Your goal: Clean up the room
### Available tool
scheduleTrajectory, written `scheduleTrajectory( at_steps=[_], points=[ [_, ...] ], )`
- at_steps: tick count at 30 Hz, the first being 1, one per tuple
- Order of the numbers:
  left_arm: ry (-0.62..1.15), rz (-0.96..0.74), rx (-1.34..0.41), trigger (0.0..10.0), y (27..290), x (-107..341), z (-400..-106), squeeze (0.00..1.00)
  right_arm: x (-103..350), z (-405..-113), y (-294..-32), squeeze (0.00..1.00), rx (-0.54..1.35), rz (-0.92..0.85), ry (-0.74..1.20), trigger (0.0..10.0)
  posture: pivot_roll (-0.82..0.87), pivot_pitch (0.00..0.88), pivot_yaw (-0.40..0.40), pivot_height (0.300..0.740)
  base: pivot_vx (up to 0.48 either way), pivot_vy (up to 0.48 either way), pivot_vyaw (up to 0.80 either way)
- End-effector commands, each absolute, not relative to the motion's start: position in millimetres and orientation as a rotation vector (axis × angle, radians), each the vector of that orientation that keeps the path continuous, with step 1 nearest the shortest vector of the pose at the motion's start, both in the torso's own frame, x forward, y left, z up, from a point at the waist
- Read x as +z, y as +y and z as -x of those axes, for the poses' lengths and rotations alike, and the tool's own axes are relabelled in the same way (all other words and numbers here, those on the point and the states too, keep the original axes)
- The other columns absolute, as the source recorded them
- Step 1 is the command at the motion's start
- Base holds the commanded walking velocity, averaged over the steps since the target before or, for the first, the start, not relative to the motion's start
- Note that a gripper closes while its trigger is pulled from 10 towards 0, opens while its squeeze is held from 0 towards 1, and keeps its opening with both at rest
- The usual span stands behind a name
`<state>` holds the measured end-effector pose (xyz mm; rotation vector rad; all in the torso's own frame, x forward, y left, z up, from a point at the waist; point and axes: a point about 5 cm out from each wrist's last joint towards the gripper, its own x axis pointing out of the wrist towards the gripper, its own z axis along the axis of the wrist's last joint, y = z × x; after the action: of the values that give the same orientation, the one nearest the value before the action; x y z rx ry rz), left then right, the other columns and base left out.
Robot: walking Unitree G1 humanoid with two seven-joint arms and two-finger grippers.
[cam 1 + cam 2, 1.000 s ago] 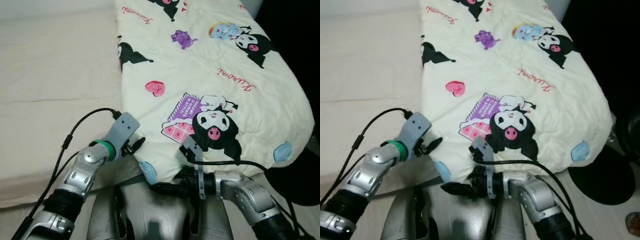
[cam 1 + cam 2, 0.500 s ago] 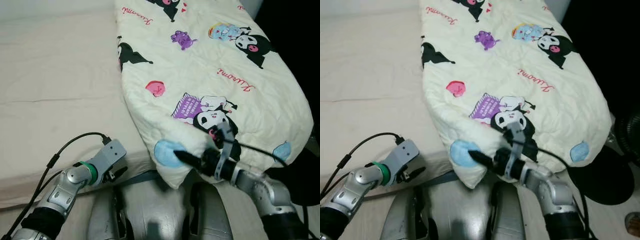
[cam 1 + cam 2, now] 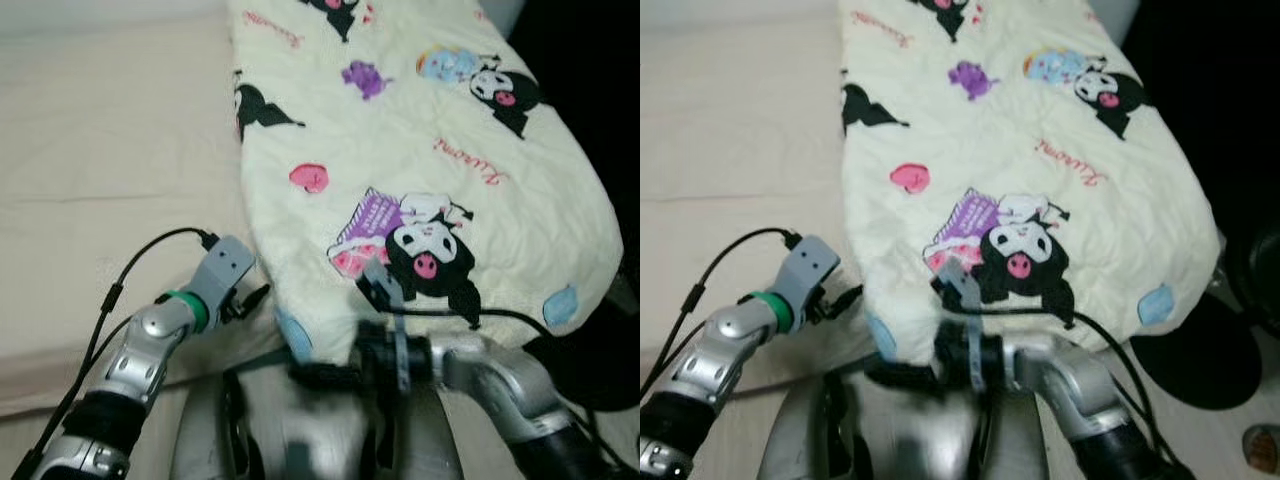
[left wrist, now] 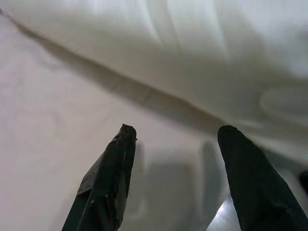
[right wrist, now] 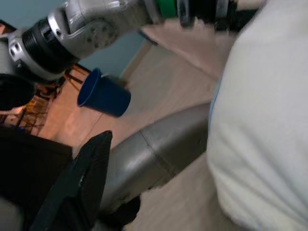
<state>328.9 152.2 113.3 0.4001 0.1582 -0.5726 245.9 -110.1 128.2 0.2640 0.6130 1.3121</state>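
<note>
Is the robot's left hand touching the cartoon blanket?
Apart. In the left wrist view, the left hand is open, with bare sheet between its fingers and the blanket edge.

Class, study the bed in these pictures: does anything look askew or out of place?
Yes. The cartoon-print quilt is bunched along one side of the bed, leaving the beige sheet bare, and its lower corner droops over the bed's edge. The left gripper sits open beside its edge; the right gripper points under the corner.
</note>
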Motion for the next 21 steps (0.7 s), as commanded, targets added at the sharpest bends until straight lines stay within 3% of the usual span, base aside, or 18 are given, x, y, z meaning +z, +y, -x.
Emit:
scheduleTrajectory(
  at_steps=[1, 6, 7, 11, 16, 19, 20, 21],
  points=[
    [0.165, -0.37, -0.592, 10.0, 148, 109, -324, 0.0, 124, -236, -122, 0.0, 1.257, -0.326, 0.7, 10.0, -0.03, 0.184, 0.03, 0.565, 0.0, 0.0, 0.0],
    [0.135, -0.348, -0.613, 10.0, 139, 116, -323, 0.0, 119, -243, -143, 0.0, 1.062, -0.398, 0.76, 10.0, -0.04, 0.186, 0.026, 0.565, 0.0, 0.0, 0.0],
    [0.116, -0.342, -0.638, 10.0, 133, 120, -322, 0.0, 110, -261, -163, 0.0, 0.814, -0.443, 0.829, 10.0, -0.04, 0.186, 0.027, 0.565, 0.0, 0.0, 0.0],
    [0.097, -0.328, -0.658, 10.0, 126, 124, -323, 0.0, 97, -272, -174, 0.0, 0.634, -0.464, 0.894, 10.0, -0.05, 0.184, 0.025, 0.565, 0.0, 0.0, 0.0],
    [0.086, -0.325, -0.659, 10.0, 121, 127, -325, 0.0, 81, -283, -151, 0.0, 0.629, -0.503, 0.89, 10.0, -0.05, 0.179, 0.031, 0.565, 0.0, 0.0, 0.0],
    [0.076, -0.323, -0.666, 10.0, 117, 130, -325, 0.0, 78, -289, -112, 0.0, 0.759, -0.587, 0.84, 10.0, -0.04, 0.178, 0.036, 0.565, 0.0, 0.0, 0.0],
    [0.076, -0.323, -0.666, 10.0, 117, 130, -325, 0.0, 78, -289, -112, 0.0, 0.759, -0.587, 0.84, 10.0, -0.04, 0.178, 0.036, 0.565, 0.0, 0.0, 0.0],
    [0.065, -0.311, -0.669, 10.0, 116, 134, -325, 0.0, 85, -288, -89, 0.0, 0.863, -0.655, 0.81, 10.0, -0.02, 0.171, 0.048, 0.565, 0.0, 0.0, 0.0]
  ],
)
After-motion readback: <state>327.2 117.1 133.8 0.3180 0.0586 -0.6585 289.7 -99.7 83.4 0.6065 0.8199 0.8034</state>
